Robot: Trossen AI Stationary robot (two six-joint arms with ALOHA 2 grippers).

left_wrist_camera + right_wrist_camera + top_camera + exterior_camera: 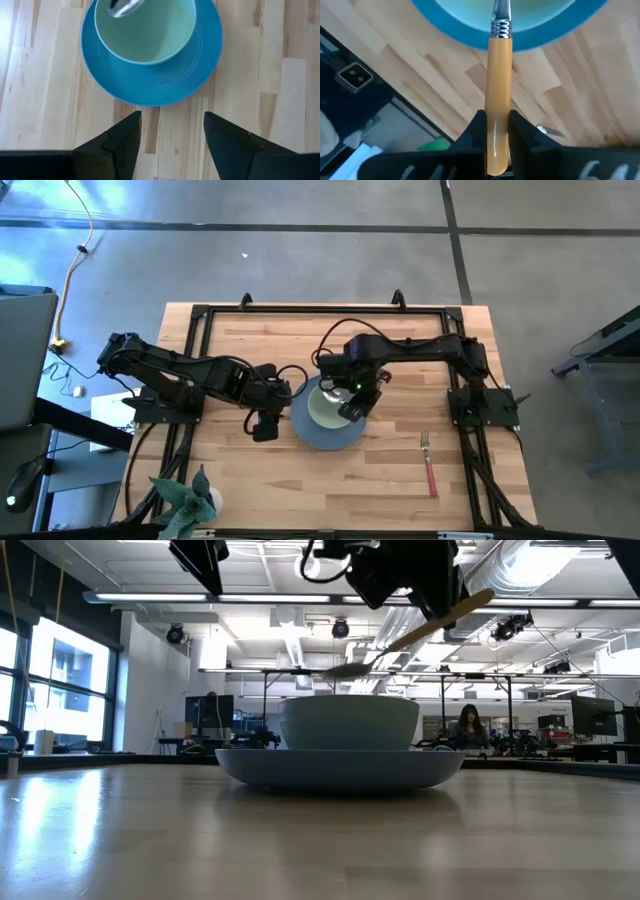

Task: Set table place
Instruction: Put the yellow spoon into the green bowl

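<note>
A pale green bowl [325, 406] sits in a round grey-blue plate [327, 432] at the table's middle. My right gripper [356, 402] is above the bowl's right side, shut on a yellow-handled spoon [499, 80]; the spoon's metal head [350, 669] hovers just over the bowl's rim. My left gripper [266, 426] is open and empty, left of the plate, its fingers [125, 140] near the plate's edge. A red-handled fork [429, 464] lies flat on the table to the right. My right gripper pinches the spoon's yellow handle [498, 125] between its two fingers, near the handle's free end. The fingers lie across the handle. The spoon is lifted clear and slants down toward the bowl, its head [122, 7] over the bowl's opening.
A black metal frame [320, 311] runs along the table's far edge and both sides. A green plant-like thing [185, 498] stands at the near left corner. Bare tabletop [380, 490] lies in front of the plate.
</note>
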